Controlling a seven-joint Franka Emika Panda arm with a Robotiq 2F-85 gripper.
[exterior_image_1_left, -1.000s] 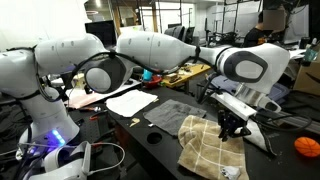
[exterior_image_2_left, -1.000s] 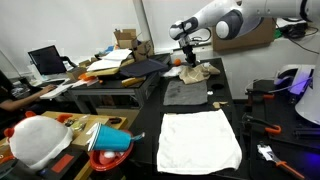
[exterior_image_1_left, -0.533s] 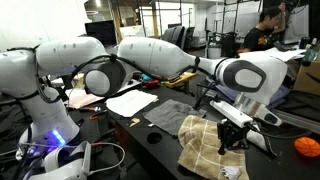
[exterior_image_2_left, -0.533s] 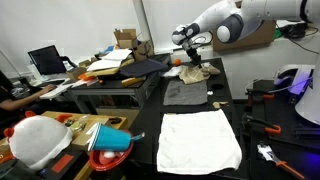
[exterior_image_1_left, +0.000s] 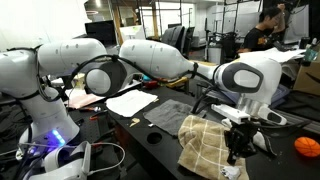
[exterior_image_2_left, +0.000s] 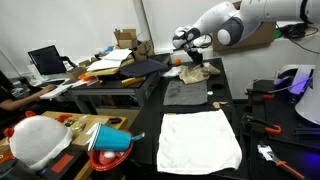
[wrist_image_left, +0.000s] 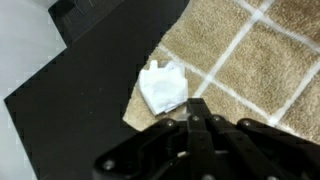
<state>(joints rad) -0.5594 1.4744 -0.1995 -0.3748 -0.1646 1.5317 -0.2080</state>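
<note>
The gripper (wrist_image_left: 194, 108) enters the wrist view from six o'clock, its jaws pressed together with nothing visible between them. Just beside its tips, at eleven o'clock, a crumpled white wad (wrist_image_left: 163, 86) lies on the edge of a tan checked towel (wrist_image_left: 260, 60), which spreads toward two o'clock over the black table (wrist_image_left: 70, 110). In an exterior view, a gray cloth (exterior_image_1_left: 170, 115) lies beyond the towel at ten o'clock.

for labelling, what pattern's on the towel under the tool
Towel: tan, white grid lines; wrist view best.
</note>
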